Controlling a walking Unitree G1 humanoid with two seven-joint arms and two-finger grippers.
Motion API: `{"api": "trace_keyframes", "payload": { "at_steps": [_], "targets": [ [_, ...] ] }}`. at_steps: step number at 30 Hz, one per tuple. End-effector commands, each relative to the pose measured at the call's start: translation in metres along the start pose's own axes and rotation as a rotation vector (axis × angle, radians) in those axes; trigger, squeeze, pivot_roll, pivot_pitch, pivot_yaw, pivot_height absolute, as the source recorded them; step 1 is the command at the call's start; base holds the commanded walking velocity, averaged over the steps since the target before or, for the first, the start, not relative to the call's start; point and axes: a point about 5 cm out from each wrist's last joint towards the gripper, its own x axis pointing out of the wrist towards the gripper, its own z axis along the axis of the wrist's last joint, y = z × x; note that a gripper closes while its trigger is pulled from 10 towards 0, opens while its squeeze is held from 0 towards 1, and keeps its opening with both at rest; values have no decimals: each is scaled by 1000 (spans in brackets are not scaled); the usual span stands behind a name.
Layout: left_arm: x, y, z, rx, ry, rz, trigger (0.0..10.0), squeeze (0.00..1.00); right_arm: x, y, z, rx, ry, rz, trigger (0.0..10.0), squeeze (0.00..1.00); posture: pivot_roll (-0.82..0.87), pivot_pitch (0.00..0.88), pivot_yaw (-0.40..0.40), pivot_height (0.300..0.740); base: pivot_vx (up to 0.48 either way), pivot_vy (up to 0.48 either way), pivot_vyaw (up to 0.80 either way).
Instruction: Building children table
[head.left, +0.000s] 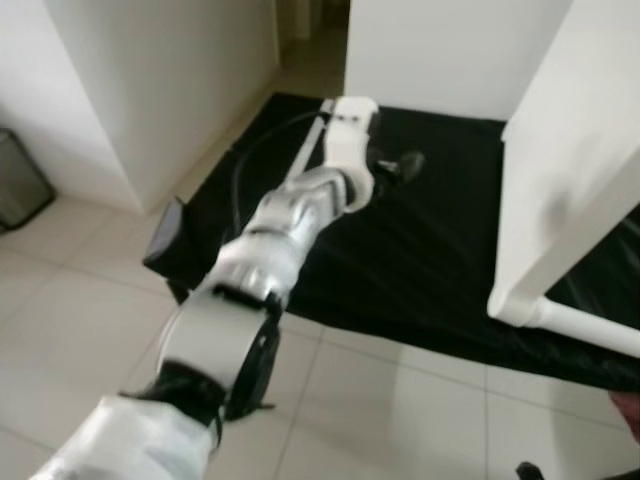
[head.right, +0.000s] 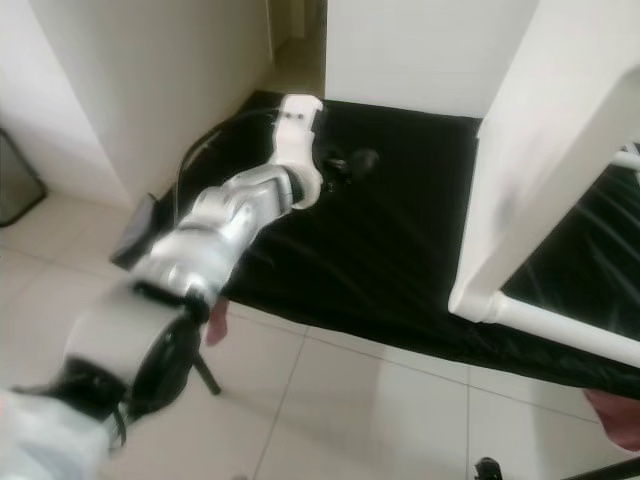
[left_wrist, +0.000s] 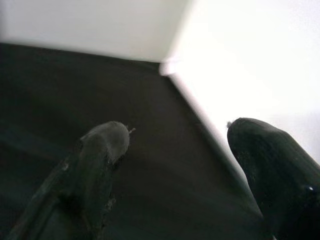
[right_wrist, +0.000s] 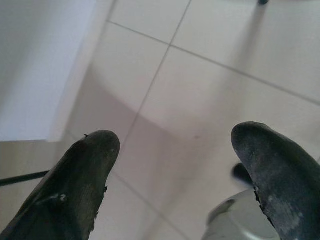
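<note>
One white table panel (head.left: 570, 160) stands on edge at the right of the black sheet (head.left: 420, 260), with a white round leg (head.left: 585, 325) lying along the sheet at its foot. Near the middle of the sheet's far edge, the left gripper (head.left: 405, 165) hovers just above the black, fingers spread wide and empty; its wrist view adds the panel's bright face close by. Pale floor tiles (right_wrist: 210, 90) lie beyond the right gripper (right_wrist: 175, 150), also spread wide. No writing is legible anywhere.
</note>
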Motion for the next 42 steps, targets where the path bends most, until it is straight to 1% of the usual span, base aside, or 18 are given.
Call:
{"api": "trace_keyframes", "payload": {
  "at_steps": [1, 2, 3, 4, 7, 8, 9, 12, 14, 15, 19, 20, 21, 22, 24, 25, 30, 42],
  "targets": [
    [-2, -6, 3, 35, -48, -136, 10000, 0, -40, 48, -4, -738, -151, 409, 10000, 0, -121, 0, 0, 740, 0, 0, 0],
    [-2, -6, 3, 33, -52, -136, 10000, 0, -22, 27, -12, -798, -116, 276, 10000, 0, -121, 0, 0, 740, 0, 0, 0],
    [-1, -7, 3, 34, -51, -133, 10000, 0, -5, 0, -24, -837, -15, 122, 10000, 0, -115, 0, 0, 740, 0, 0, 0],
    [-1, -7, 3, 34, -51, -133, 10000, 0, -5, 0, -24, -837, -15, 122, 10000, 0, -115, 0, 0, 740, 0, 0, 0],
    [0, -8, 3, 30, -46, -129, 10000, 0, 2, -39, -40, -893, 183, -100, 10000, 0, -114, 0, 0, 740, 0, 0, 0],
    [0, -8, 3, 30, -46, -129, 10000, 0, 2, -39, -40, -893, 183, -100, 10000, 0, -114, 0, 0, 740, 0, 0, 0],
    [1, -9, 5, 19, -55, -129, 10000, 0, -3, -52, -53, -934, 285, -140, 10000, 0, -111, 0, 0, 740, 0, 0, 0],
    [1, -8, 6, 21, -60, -130, 10000, 0, -8, -58, -62, -1009, 363, -135, 10000, 0, -98, 0, 0, 740, 0, 0, 0],
    [1, -8, 6, 21, -60, -130, 10000, 0, -8, -58, -62, -1009, 363, -135, 10000, 0, -98, 0, 0, 740, 0, 0, 0],
    [0, -9, 5, 36, -74, -133, 10000, 0, -10, -61, -65, -1054, 399, -118, 10000, 0, -94, 0, 0, 740, 0, 0, 0],
    [-1, -8, 3, 30, -74, -123, 10000, 0, -11, -60, -68, -1101, 442, -71, 10000, 0, -89, 0, 0, 740, 0, 0, 0],
    [-1, -8, 2, 28, -72, -118, 10000, 0, -11, -59, -71, -1164, 466, -39, 10000, 0, -83, 0, 0, 740, 0, 0, 0],
    [-1, -8, 2, 28, -72, -118, 10000, 0, -11, -59, -71, -1164, 466, -39, 10000, 0, -83, 0, 0, 740, 0, 0, 0],
    [-1, -9, 2, 26, -69, -115, 10000, 0, -11, -58, -73, -1234, 478, -13, 10000, 0, -81, 0, 0, 740, 0, 0, 0],
    [0, -9, 2, 24, -71, -111, 10000, 0, -10, -57, -74, -1261, 481, -4, 10000, 0, -77, 0, 0, 740, 0, 0, 0],
    [0, -10, 2, 24, -72, -109, 10000, 0, -10, -55, -75, -1252, 477, -2, 10000, 0, -75, 78, 172, 740, 0, 0, 0],
    [0, -9, 0, 19, -66, -91, 10000, 0, -7, -49, -76, -1174, 463, -18, 10000, 0, -62, 68, 155, 740, 0, 0, 0],
    [-2, -4, 3, 17, -67, -70, 10000, 0, 3, -42, -65, -1098, 419, -61, 10000, 0, -47, 54, 144, 740, 0, 0, 0]
  ]
}}
